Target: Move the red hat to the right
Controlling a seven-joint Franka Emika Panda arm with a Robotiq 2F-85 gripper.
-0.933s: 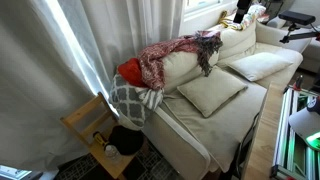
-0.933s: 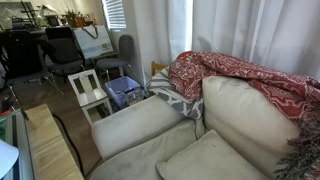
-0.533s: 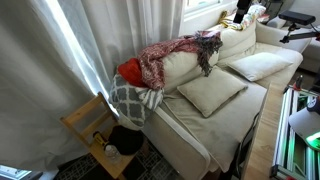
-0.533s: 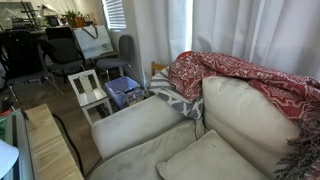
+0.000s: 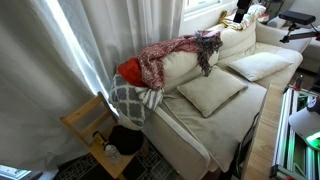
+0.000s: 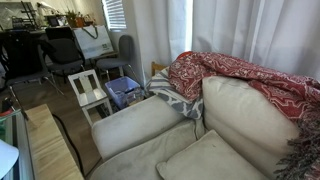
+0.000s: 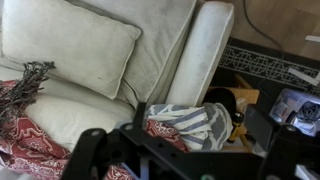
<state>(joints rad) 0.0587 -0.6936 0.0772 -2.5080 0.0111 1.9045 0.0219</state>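
The red hat is a small bright red mound on the left end of the sofa back, tucked against the red-and-white blanket. I cannot pick it out in the wrist view or among the blanket folds in an exterior view. My gripper shows in the wrist view, as dark fingers spread wide along the bottom edge. It is open and empty, and it looks down from high above the sofa arm and the grey-and-white checked cloth.
The checked cloth hangs over the sofa arm below the hat. Two cream cushions lie on the seat. A wooden chair holding dark items stands beside the sofa arm. Curtains hang behind. A white chair stands further off.
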